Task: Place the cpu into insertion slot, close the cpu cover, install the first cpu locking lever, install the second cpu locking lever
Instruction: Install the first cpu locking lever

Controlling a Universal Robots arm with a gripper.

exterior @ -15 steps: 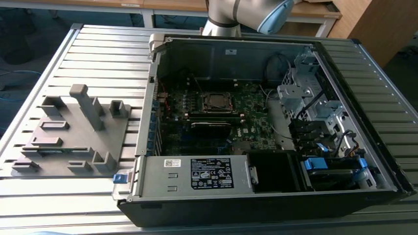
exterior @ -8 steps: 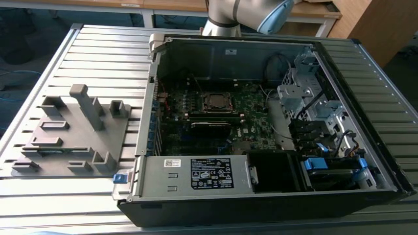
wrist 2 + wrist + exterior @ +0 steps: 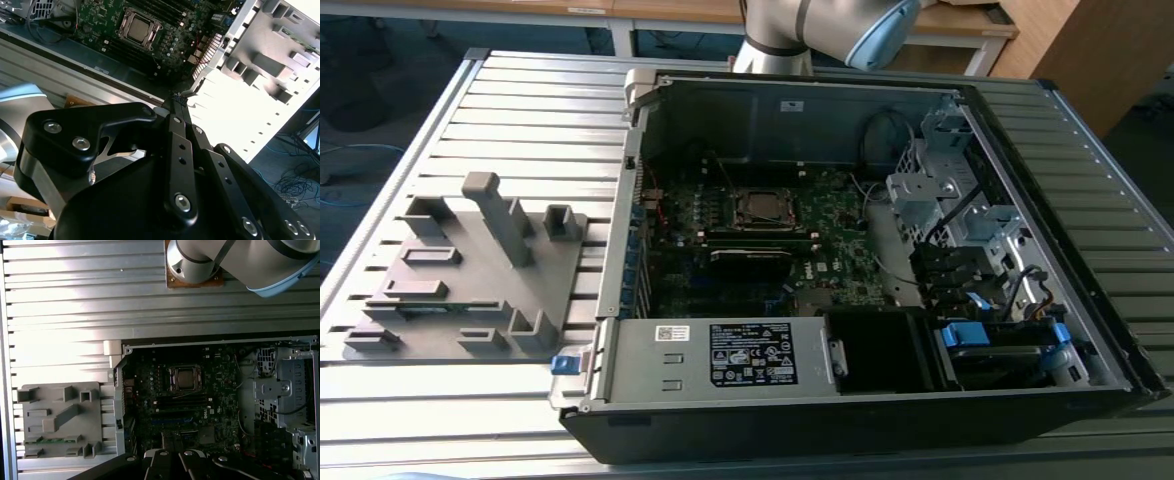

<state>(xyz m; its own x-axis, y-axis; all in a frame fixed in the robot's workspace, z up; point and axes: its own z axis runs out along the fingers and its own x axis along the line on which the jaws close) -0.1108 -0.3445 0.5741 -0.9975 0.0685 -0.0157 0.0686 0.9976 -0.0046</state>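
The cpu [image 3: 137, 28], a dull silver-grey square, lies in the insertion slot [image 3: 763, 208] on the green board inside the open computer case. The cpu cover [image 3: 126, 19], a thin silver frame, lies flat around the chip's top. The same chip appears as the cpu [image 3: 185, 378] in the first wrist view. I cannot make out how the locking levers stand. My gripper [image 3: 176, 96] hangs high above the case edge, well away from the slot, its black fingers [image 3: 179, 145] drawn together with nothing seen between them.
The case [image 3: 720, 375] lies open on a slatted metal table [image 3: 520, 100]. A grey part fixture [image 3: 467, 270] sits at the exterior view's left. Drive cages and cables [image 3: 961, 220] fill the case's right side. The arm's base [image 3: 195, 262] stands behind the case.
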